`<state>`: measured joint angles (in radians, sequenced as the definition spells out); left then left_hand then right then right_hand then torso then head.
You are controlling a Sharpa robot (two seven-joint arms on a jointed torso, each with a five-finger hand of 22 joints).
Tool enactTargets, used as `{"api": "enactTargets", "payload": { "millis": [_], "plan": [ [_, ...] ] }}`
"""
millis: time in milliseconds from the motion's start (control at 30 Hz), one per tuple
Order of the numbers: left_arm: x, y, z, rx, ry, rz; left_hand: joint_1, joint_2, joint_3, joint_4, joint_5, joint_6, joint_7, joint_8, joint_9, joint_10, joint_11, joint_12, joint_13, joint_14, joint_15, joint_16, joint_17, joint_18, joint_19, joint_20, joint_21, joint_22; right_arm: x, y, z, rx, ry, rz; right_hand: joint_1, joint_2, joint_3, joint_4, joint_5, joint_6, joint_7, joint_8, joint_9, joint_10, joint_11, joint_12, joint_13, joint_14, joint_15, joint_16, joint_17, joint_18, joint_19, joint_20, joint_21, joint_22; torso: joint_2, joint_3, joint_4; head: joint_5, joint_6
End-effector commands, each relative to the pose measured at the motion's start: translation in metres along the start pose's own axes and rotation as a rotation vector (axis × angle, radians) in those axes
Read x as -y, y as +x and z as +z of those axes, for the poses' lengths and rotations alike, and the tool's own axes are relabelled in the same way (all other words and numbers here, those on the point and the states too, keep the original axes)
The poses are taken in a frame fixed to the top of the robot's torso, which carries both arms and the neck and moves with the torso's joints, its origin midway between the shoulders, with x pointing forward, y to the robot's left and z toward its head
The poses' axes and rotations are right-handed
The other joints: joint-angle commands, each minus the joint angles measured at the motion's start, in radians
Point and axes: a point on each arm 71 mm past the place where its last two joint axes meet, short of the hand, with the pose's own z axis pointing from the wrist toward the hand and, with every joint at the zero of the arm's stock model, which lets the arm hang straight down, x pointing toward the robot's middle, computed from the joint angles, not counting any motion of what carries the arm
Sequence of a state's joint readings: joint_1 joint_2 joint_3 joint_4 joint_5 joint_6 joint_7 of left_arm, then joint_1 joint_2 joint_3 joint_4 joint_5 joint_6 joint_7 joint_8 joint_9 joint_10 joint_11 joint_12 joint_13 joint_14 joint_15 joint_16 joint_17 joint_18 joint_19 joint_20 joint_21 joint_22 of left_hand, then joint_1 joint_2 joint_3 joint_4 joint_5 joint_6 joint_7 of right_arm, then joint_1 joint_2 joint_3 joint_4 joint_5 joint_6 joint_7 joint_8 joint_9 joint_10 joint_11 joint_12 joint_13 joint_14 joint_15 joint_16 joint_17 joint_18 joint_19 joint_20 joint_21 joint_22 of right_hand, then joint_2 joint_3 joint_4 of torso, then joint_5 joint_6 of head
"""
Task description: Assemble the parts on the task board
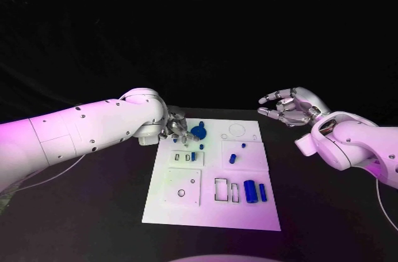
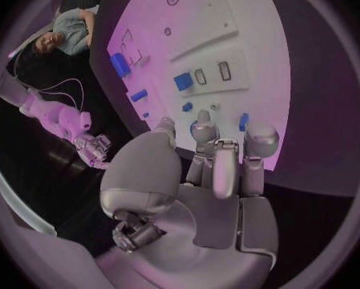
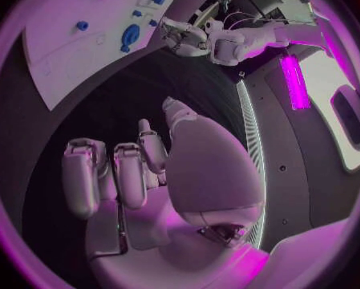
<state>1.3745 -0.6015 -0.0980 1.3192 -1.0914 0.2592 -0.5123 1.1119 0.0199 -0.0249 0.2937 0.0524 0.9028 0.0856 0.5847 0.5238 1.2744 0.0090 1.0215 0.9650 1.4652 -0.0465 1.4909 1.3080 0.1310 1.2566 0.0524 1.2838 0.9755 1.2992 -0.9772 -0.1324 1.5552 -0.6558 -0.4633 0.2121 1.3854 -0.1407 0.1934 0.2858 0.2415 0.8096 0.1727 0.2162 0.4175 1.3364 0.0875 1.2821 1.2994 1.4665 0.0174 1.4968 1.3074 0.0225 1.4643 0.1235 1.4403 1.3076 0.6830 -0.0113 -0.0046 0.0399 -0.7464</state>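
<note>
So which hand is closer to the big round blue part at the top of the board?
Left. The left hand sits right beside the round blue part; the right hand hovers off the board's far corner.

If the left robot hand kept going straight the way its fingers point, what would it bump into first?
Probably the small blue part lying just past the left robot hand and its fingertips, near the edge of the white task board. Depth is hard to judge, so it might touch the board itself first.

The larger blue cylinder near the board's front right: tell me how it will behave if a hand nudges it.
The larger blue cylinder lies on its side, so it would probably roll sideways. It looks rigid and light, likely sliding easily on the smooth task board.
</note>
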Motion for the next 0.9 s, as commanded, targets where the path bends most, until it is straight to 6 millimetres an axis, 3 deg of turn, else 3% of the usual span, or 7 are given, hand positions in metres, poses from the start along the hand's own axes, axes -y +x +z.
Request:
{"api": "enactTargets", "payload": {
  "millis": [33, 367, 567, 900],
  "plan": [
    [0.005, 0.004, 0.002, -0.052, -0.012, 0.026, 0.008, 0.007, -0.003, 0.000, 0.000, -0.007, -0.003, 0.006, 0.001, -0.003, 0.001, 0.009, 0.003, 0.074, -0.005, 0.005, 0.150, -0.019, 0.007, 0.002, 0.005, 0.004, 0.000, 0.002, 0.001, -0.004, 0.000, -0.007, -0.008, -0.002, -0.002, 0.000, 0.003, -0.009, 0.001, 0.005, -0.001, 0.004, -0.001, 0.000, -0.001, 0.060, -0.006, -0.005, 0.090, 0.014, 0.021, -0.007, -0.004, 0.170, 0.002, -0.0002, -0.0010, 0.002, -0.001],
    [0.013, 0.014, 0.009, -0.105, -0.014, 0.049, 0.019, 0.017, 0.001, 0.000, 0.000, -0.010, -0.002, 0.007, 0.005, -0.008, 0.001, 0.010, 0.005, 0.074, -0.004, 0.005, 0.150, -0.020, 0.006, 0.003, 0.010, 0.010, 0.000, 0.004, 0.003, -0.005, 0.001, -0.008, -0.003, -0.003, 0.003, -0.003, 0.035, -0.014, 0.000, 0.013, -0.003, -0.002, -0.002, -0.007, -0.009, 0.060, -0.007, -0.009, 0.085, 0.016, 0.016, -0.008, -0.013, 0.164, 0.004, -0.0018, -0.0015, 0.001, -0.004],
    [0.015, 0.017, 0.011, -0.121, -0.012, 0.051, 0.024, 0.019, 0.003, 0.000, 0.000, -0.012, -0.002, 0.006, 0.007, -0.009, 0.001, 0.011, 0.006, 0.074, -0.004, 0.005, 0.151, -0.020, 0.006, 0.003, 0.012, 0.013, 0.001, 0.004, 0.004, -0.003, 0.001, -0.009, -0.002, -0.003, 0.003, -0.003, 0.037, -0.015, 0.000, 0.014, -0.003, -0.004, -0.002, -0.009, -0.011, 0.059, -0.008, -0.010, 0.083, 0.017, 0.014, -0.008, -0.017, 0.161, 0.004, -0.0009, -0.0016, 0.001, -0.007],
    [0.017, 0.021, 0.012, -0.149, -0.008, 0.055, 0.042, 0.023, 0.012, -0.001, 0.001, -0.014, -0.002, 0.007, 0.011, -0.009, 0.001, 0.018, 0.013, 0.075, -0.004, 0.009, 0.156, -0.021, 0.005, 0.004, 0.018, 0.020, 0.001, 0.005, 0.004, -0.002, 0.000, -0.009, -0.002, -0.003, 0.004, -0.003, 0.040, -0.016, 0.000, 0.015, -0.003, -0.006, -0.002, -0.011, -0.013, 0.058, -0.008, -0.011, 0.080, 0.018, 0.011, -0.008, -0.021, 0.159, 0.005, -0.0028, -0.0006, -0.003, -0.011]
  ]
}}
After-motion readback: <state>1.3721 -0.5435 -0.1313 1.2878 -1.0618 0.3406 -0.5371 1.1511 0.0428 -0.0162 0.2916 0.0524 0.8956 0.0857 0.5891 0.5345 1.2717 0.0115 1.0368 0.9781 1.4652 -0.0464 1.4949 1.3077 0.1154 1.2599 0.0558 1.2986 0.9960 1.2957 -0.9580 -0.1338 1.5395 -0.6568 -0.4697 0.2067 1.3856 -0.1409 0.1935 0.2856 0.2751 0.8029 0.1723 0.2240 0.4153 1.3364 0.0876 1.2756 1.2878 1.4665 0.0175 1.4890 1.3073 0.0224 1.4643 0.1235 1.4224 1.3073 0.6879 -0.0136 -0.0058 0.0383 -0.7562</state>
